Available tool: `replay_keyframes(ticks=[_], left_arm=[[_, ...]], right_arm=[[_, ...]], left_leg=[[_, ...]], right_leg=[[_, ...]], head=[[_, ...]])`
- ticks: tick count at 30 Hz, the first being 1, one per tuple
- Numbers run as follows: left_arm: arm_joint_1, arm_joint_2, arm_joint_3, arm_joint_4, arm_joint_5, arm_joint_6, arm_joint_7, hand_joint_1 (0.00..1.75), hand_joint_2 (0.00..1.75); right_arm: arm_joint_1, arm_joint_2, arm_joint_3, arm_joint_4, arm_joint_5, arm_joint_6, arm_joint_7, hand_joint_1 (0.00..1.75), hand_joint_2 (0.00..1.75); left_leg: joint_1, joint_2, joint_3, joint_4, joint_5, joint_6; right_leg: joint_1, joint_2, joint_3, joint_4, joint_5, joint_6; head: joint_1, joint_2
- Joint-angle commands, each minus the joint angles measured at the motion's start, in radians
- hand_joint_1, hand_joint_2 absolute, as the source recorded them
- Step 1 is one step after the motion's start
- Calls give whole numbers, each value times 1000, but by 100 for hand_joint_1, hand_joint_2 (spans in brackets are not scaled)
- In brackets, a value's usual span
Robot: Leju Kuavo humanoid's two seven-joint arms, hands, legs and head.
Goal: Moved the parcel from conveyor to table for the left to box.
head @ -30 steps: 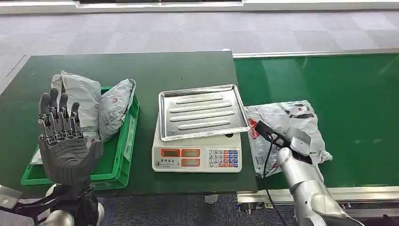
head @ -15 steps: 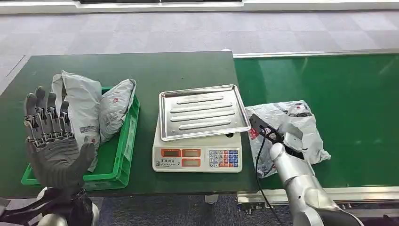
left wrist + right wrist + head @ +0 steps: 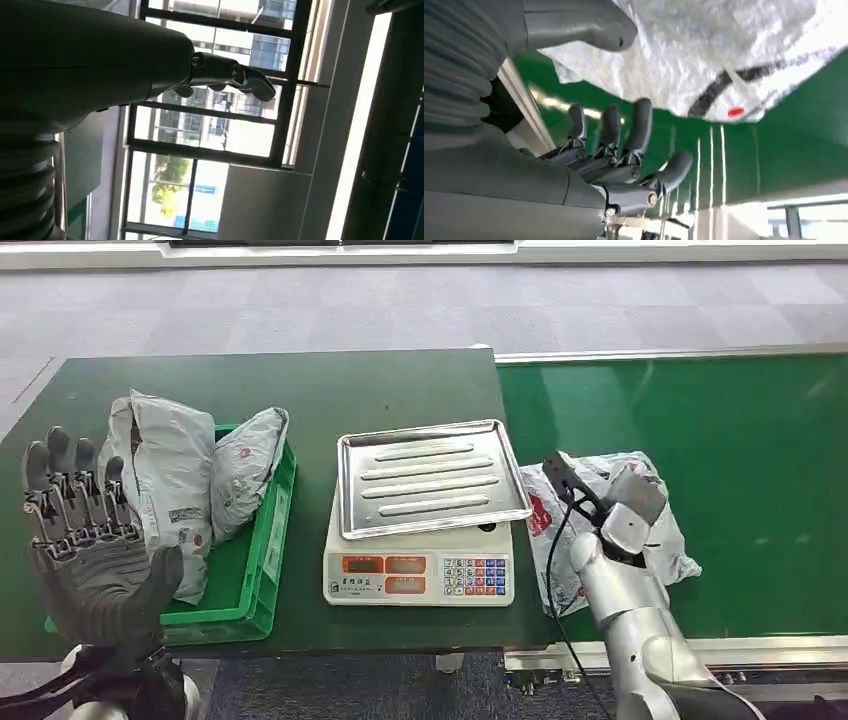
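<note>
A crumpled white plastic parcel (image 3: pixel 672 540) with red and black marks lies on the green conveyor belt (image 3: pixel 740 440), just right of the scale. My right hand (image 3: pixel 625 510) is over the parcel's middle. In the right wrist view the thumb (image 3: pixel 574 25) lies along the parcel (image 3: pixel 724 50), while the fingers (image 3: pixel 634 135) curl apart from it with green belt (image 3: pixel 804 145) showing between. It holds nothing. My left hand (image 3: pixel 95 550) is raised at the table's front left, in front of the green crate, fingers spread and empty. The left wrist view shows that hand (image 3: pixel 100 65) against windows.
An electronic scale (image 3: pixel 418 575) with a metal tray (image 3: pixel 430 475) on top stands at the dark green table's (image 3: pixel 300 380) right end. A green crate (image 3: pixel 255 560) on the left holds two grey parcels (image 3: pixel 175 470) (image 3: pixel 245 465). Beyond the table is grey carpet.
My right hand has risen over the parcel. My left hand has drifted left and slightly higher, away from the crate. The parcel has barely moved.
</note>
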Motion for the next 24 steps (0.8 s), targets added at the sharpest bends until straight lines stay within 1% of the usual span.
replay_keyframes(ticks=[1, 4, 5, 6, 7, 8, 9, 10, 11, 12, 13, 14, 15, 16, 17, 19, 21, 23, 24], left_arm=[[1, -42, 10, 33, 23, 4, 1, 0, 175], [-7, -37, 5, 28, 31, 8, 4, 0, 175], [-6, -35, 3, 27, 35, 14, 5, 0, 175], [-6, -34, 1, 26, 36, 15, 5, 0, 175], [-7, -32, -1, 26, 38, 18, 4, 0, 175], [-11, -25, -4, 32, 40, 20, 4, 0, 175], [-19, -11, -9, 45, 45, 23, 2, 0, 175], [-23, -7, -9, 54, 47, 27, 0, 0, 175], [-31, -2, -13, 63, 48, 28, -1, 0, 175], [-46, 2, -17, 85, 48, 28, -2, 0, 175], [-49, 3, -19, 91, 48, 28, -2, 0, 175], [-61, 5, -23, 109, 48, 29, -4, 0, 175], [-64, 5, -26, 119, 48, 29, -4, 0, 175], [-64, 5, -26, 119, 48, 29, -4, 0, 175], [-65, 4, -29, 131, 43, 26, -8, 0, 175], [-64, 4, -30, 131, 42, 26, -10, 0, 175], [-60, -1, -25, 131, 38, 23, -14, 0, 175], [-59, -1, -23, 131, 38, 23, -14, 0, 175], [-59, -2, -19, 132, 36, 20, -15, 0, 175]], right_arm=[[-22, -38, 6, 47, 16, -116, -11, 0, 175], [-18, -43, 5, 45, 35, -153, -5, 0, 175], [-14, -67, 71, 48, 48, -189, 42, 0, 175], [-16, -69, 86, 58, 48, -189, 56, 0, 175], [-27, -68, 72, 90, 47, -160, 57, 0, 175], [-48, -75, 74, 141, 48, -90, 97, 0, 175], [-63, -73, 48, 178, 35, -48, 98, 0, 175], [-66, -74, 43, 189, 38, -55, 93, 0, 175], [-83, -76, 10, 229, 14, 14, 105, 0, 175], [-96, -77, -18, 266, -6, 69, 94, 0, 175], [-97, -78, -22, 270, -7, 77, 91, 0, 175], [-104, -75, -74, 297, -67, 136, 31, 0, 175], [-97, -74, -93, 304, -86, 145, 18, 0, 175], [-97, -74, -93, 304, -86, 145, 18, 0, 175], [-98, -69, -120, 318, -118, 171, -10, 0, 175], [-97, -69, -120, 320, -118, 174, -9, 0, 175], [-101, -66, -131, 325, -138, 219, -47, 0, 175], [-102, -65, -128, 326, -137, 228, -56, 0, 175], [-104, -64, -133, 326, -151, 256, -86, 0, 175]], left_leg=[[0, 0, 0, 0, 0, 1], [0, 1, 1, -1, 0, 1], [0, 2, 1, -2, 1, 2], [0, 2, 1, -3, 1, 2], [0, 1, 1, -1, 0, 1], [0, 0, 1, -2, 1, 2], [0, 1, 1, -2, 1, 1], [0, 0, 0, -1, 1, 1], [0, 1, 1, -1, 1, 1], [0, 0, 1, -2, 1, 1], [0, -1, 1, 0, 1, 1], [-1, 1, 1, -1, 1, 1], [0, 2, 1, -2, 2, 2], [-1, 0, 1, -3, 3, 2], [0, -2, 1, -1, 2, 1], [0, -2, 0, -1, 2, 1], [0, -1, 1, -1, 1, 1], [-1, 0, 0, 0, 0, 1], [0, 0, 0, 0, 1, 1]], right_leg=[[0, -3, 1, -1, 0, 0], [0, -2, 1, -2, 1, 0], [0, -2, 2, -3, 1, 0], [0, -2, 3, -4, 1, 0], [0, -2, 1, -2, 0, 0], [0, -4, 2, -3, 1, 0], [0, -4, 2, -3, 1, 0], [0, -3, 1, -2, 1, 0], [0, -3, 2, -2, 1, 0], [0, -3, 2, -3, 1, 0], [0, -3, 1, -1, 0, 0], [-1, -1, 1, -1, 0, 0], [0, -3, 1, -3, 2, 0], [0, -5, 2, -4, 2, 0], [0, -5, 2, -2, 1, 0], [0, -5, 1, -2, 1, 0], [0, -4, 1, -2, 1, 0], [-1, -2, 0, 0, 0, 0], [0, -2, 0, -1, 0, 0]], head=[[0, 0], [0, 0], [0, 0], [0, 0], [0, 0], [0, 0], [0, 0], [0, 0], [0, 0], [0, 0], [0, 0], [0, 0], [0, 0], [0, 0], [0, 0], [0, 0], [0, 0], [0, 0], [0, 0]])
